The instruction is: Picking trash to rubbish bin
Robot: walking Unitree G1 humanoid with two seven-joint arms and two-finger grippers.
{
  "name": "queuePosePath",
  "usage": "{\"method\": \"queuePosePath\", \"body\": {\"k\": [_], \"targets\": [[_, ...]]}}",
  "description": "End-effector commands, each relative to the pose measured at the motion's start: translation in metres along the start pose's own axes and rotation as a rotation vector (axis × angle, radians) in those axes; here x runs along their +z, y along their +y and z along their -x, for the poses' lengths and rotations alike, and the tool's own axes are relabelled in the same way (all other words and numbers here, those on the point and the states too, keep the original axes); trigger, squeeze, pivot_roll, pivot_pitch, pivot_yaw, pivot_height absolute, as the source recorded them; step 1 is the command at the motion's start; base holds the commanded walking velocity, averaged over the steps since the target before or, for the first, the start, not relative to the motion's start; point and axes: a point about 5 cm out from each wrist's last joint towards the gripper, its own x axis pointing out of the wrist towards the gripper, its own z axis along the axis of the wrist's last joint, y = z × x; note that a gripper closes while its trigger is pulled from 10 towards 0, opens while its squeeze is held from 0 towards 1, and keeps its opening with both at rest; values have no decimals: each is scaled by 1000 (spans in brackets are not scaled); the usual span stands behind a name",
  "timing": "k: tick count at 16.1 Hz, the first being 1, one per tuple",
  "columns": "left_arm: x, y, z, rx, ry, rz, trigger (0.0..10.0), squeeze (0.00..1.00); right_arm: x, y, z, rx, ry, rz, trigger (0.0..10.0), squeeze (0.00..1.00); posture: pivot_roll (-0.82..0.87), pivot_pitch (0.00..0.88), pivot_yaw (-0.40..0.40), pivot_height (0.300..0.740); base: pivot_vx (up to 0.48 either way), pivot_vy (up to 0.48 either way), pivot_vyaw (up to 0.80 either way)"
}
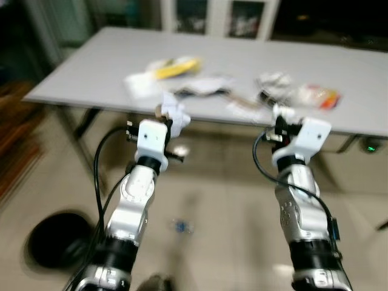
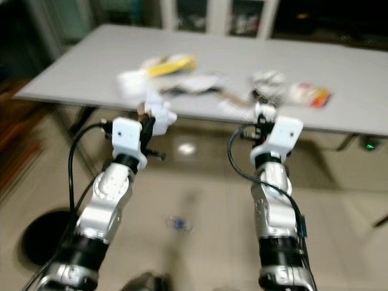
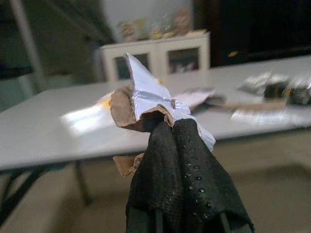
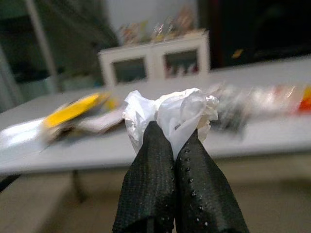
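Nearest, on the tiled floor [image 1: 230,242] low to the robot's left, stands a dark round rubbish bin [image 1: 57,238], and a small bluish scrap [image 1: 181,227] lies on the tiles between the two arms. Both silver arms reach forward in front of the bench [image 1: 97,60], stopping short of its near edge.

The left pincer [image 3: 167,127] is clenched on a crumpled scrap of brown card and silvery white paper [image 3: 146,104]; its black fingers [image 3: 194,179] press together, and the scrap stands up above their tips. In the head views this scrap is seen raised just before the bench's edge.

The right pincer [image 4: 174,141] is clamped tight on a wad of white crumpled plastic [image 4: 177,111], which bulges out above the closed fingertips [image 4: 150,145]. From the head it is held near the bench's front edge, to the robot's right.

Further off, more litter is strewn over the grey benchtop: a yellow wrapper [image 1: 176,66] beside white paper [image 1: 140,83] toward the left, flat pale and dark wrappers [image 1: 203,86] in the middle, a crumpled silvery piece [image 1: 274,80], and an orange and red packet [image 1: 320,96] toward the right. Beyond the bench stands a white cabinet with glass doors [image 1: 218,15]. The head views are blurred.
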Motion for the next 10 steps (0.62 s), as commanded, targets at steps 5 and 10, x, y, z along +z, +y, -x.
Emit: {"method": "queuePosePath", "body": {"k": [5, 10], "targets": [[4, -1, -2, -4, -7, -3, 10000, 0, -3, 0, 2, -1, 16, 3, 10000, 0, 11, 5, 9, 740, -311, 0, 0], [1, 1, -3, 12, 7, 12, 10000, 0, -3, -2, 3, -4, 18, 9, 10000, 0, 8, 1, 7, 740, 0, 0, 0]]}}
